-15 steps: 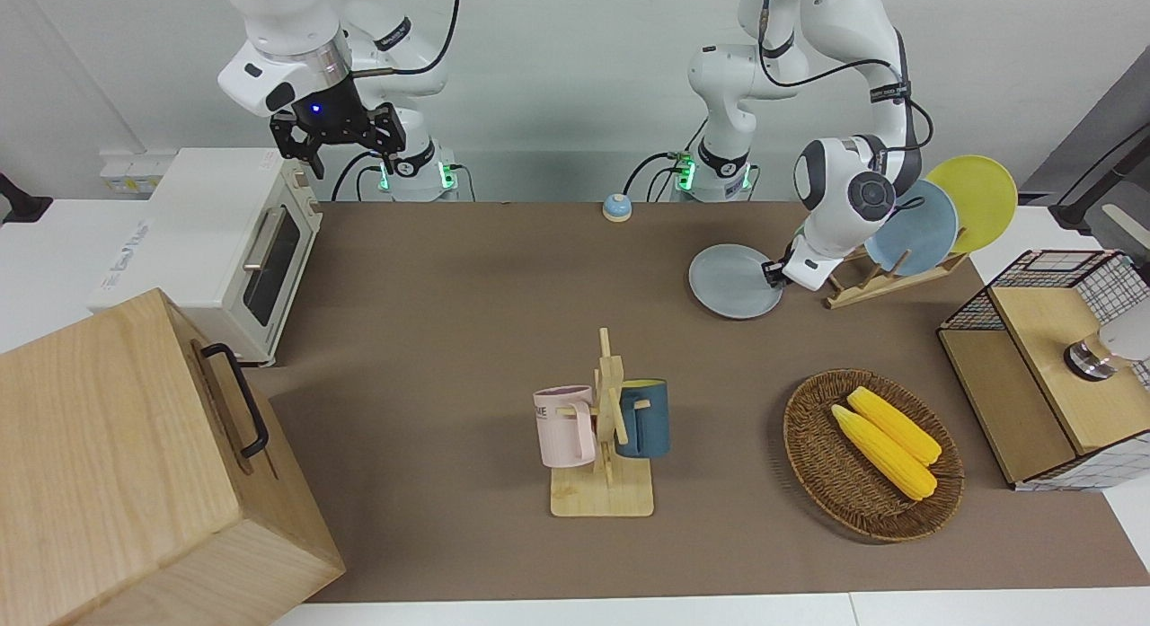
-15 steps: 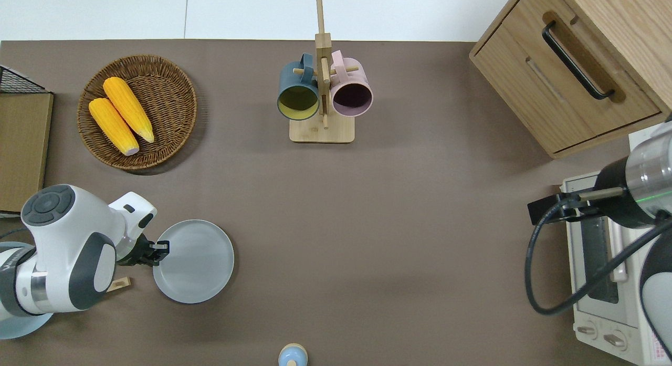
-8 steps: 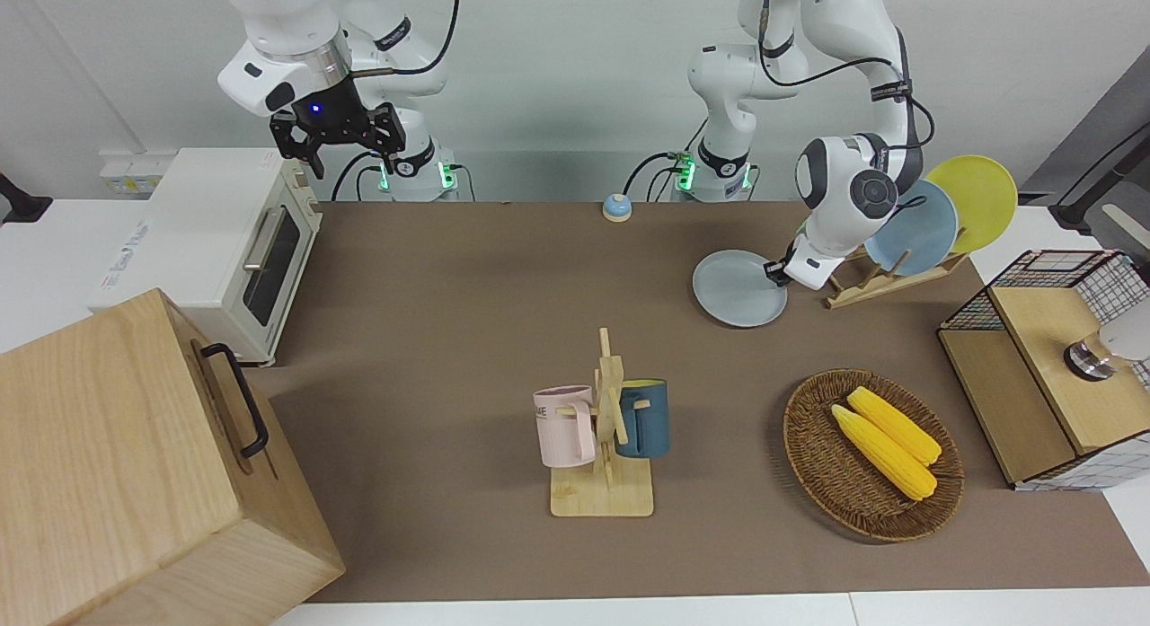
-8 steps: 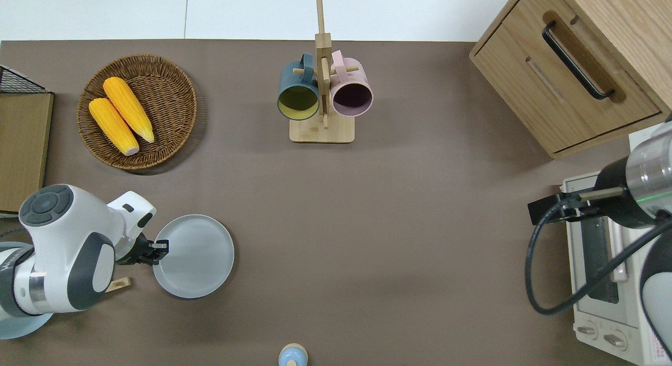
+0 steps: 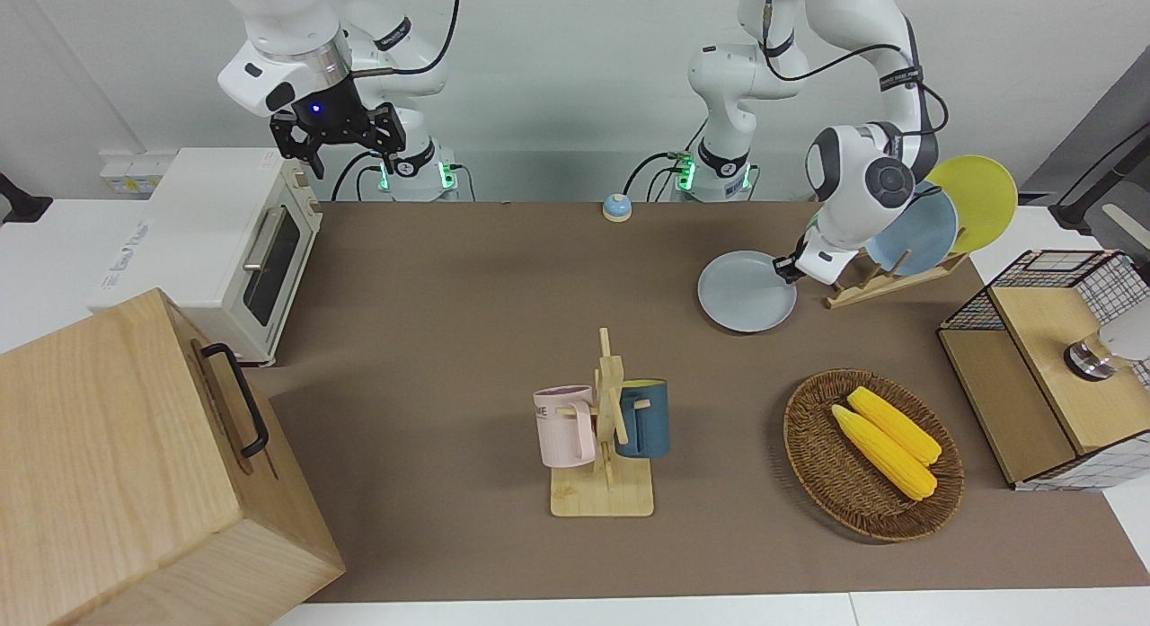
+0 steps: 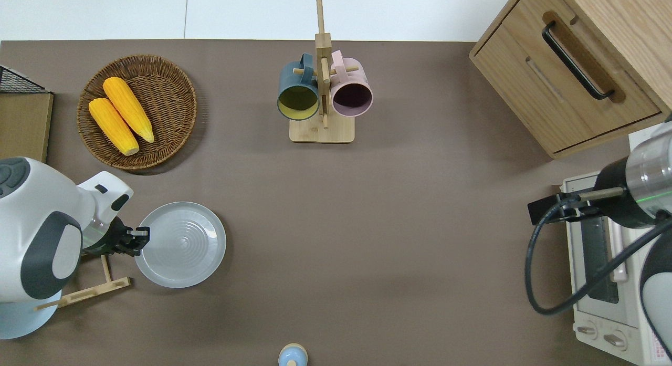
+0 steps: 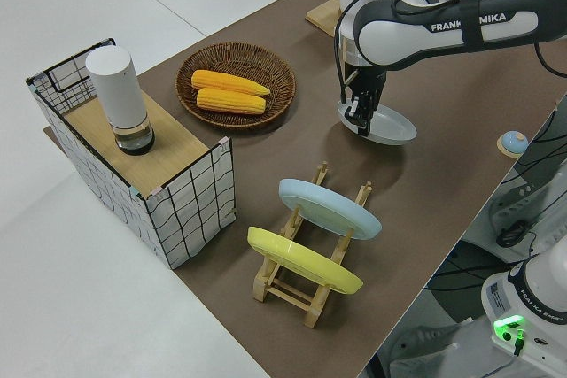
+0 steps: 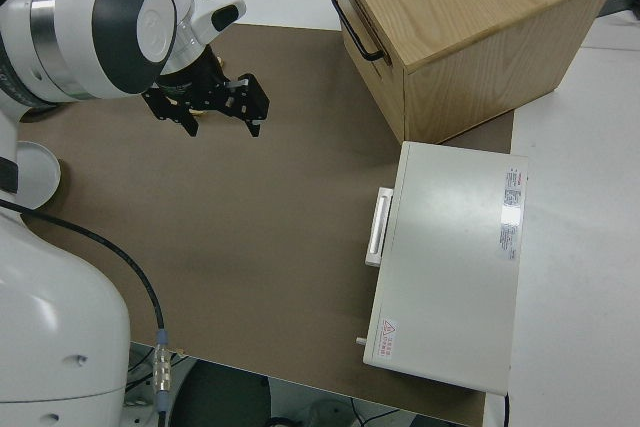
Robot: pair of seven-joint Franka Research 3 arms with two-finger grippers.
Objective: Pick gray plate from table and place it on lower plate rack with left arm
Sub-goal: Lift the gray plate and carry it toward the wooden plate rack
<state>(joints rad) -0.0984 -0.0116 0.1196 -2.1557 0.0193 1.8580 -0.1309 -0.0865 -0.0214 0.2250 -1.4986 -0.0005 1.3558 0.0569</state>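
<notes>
The gray plate [image 5: 746, 292] hangs by its rim from my left gripper [image 5: 786, 268], which is shut on it. The plate is a little above the brown table [image 5: 449, 276], slightly tilted, beside the lower plate rack [image 5: 885, 283]. In the overhead view the gray plate [image 6: 181, 244] and the left gripper [image 6: 140, 234] are just beside the rack [image 6: 84, 292]. The left side view shows the rack [image 7: 301, 276], the gray plate [image 7: 383, 124] and the left gripper [image 7: 359, 121]. The rack holds a sky-blue plate [image 5: 912, 228] and a yellow plate [image 5: 975, 199]. My right gripper [image 5: 337, 145] is parked and open.
A wicker basket [image 5: 813, 455] with two corn cobs lies farther from the robots than the plate. A mug stand [image 5: 604, 428] with a pink and a blue mug is mid-table. A wire-and-wood shelf [image 5: 1033, 374], a toaster oven [image 5: 225, 249], a wooden cabinet [image 5: 135, 464] and a small bell [image 5: 616, 207] stand around.
My left gripper has lifted the gray plate off the table and carried it a little toward the plate rack. The right arm has not moved.
</notes>
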